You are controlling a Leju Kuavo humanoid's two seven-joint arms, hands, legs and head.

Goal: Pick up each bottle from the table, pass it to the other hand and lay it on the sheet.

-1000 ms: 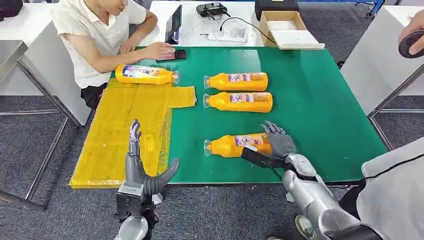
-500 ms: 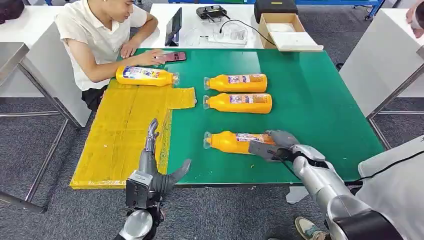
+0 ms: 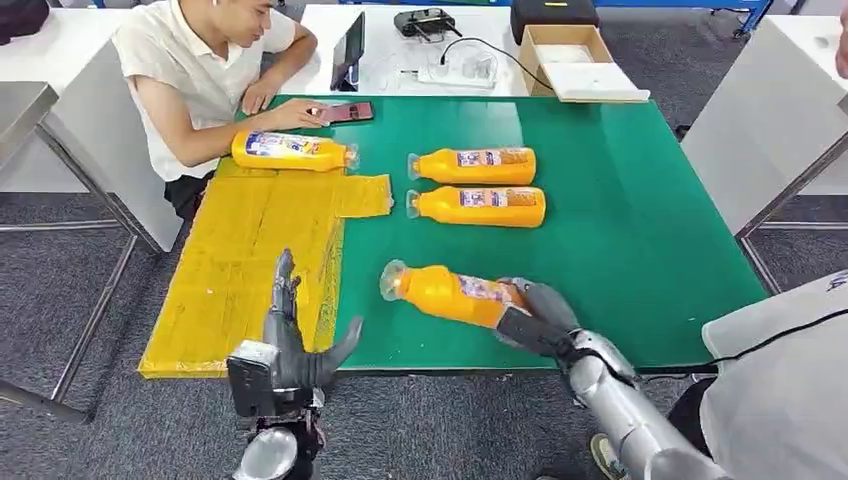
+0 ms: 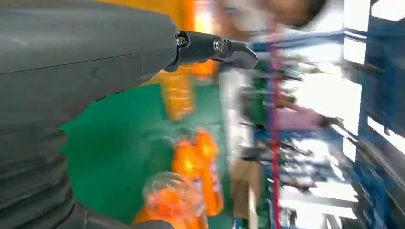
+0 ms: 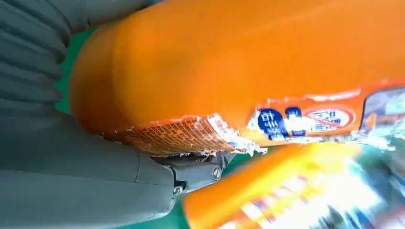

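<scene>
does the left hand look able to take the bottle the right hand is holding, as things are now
Probably yes. The left hand is open by the table's near edge, fingers apart, holding nothing. The bottle in the right hand points its cap end toward it, with only bare green mat in the gap between.

Person (image 3: 205, 75) at far-left corner w/ phone (image 3: 345, 112); cardboard box (image 3: 578, 60), tablet (image 3: 348, 48) behind.

From high on the robot, the head camera looks forward and down over the green table (image 3: 620, 230). Both wrist cameras sit close behind their hands, sharing the held bottle (image 3: 455, 295) with it.
</scene>
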